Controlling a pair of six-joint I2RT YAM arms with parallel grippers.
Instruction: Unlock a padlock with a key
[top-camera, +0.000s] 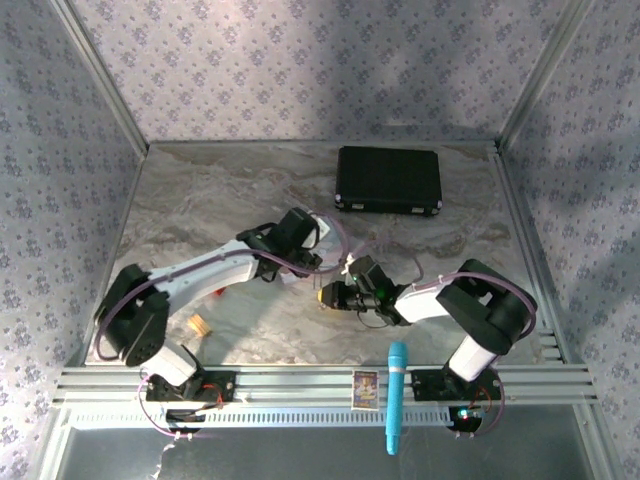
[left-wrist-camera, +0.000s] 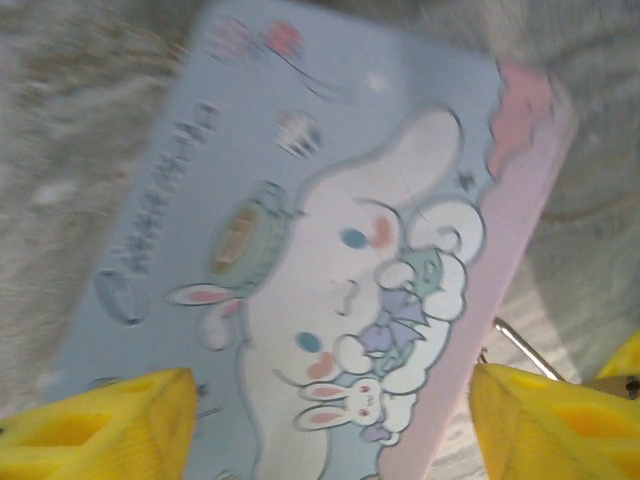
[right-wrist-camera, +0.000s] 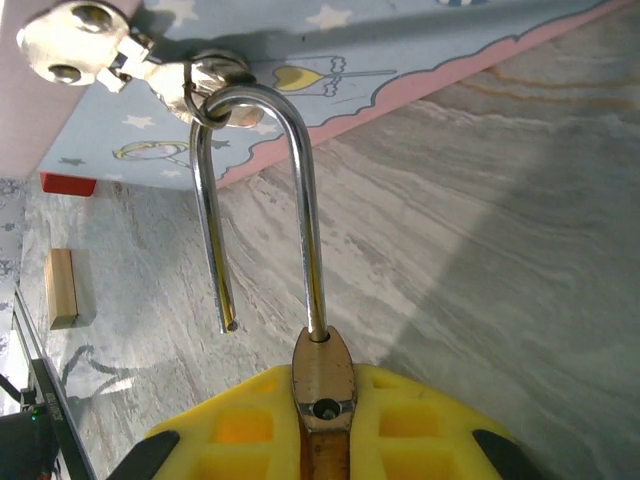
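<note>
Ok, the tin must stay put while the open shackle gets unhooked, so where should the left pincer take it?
Probably across the narrow width of the tin, closing on its two long edges, coming straight down at the printed lid. That broad flat face is turned towards the left pincer, whose open fingers hover above it.

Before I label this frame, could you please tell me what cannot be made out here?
- Small brass padlock: right wrist view, lower body covered by the yellow fingers of the right hand and cut by the bottom edge.
- Pastel rectangular cartoon tin: left wrist view, blurred, so its lettering is unreadable.
- Left hand: same view, fingers cut by the bottom edge; grip on the tin unclear.
</note>
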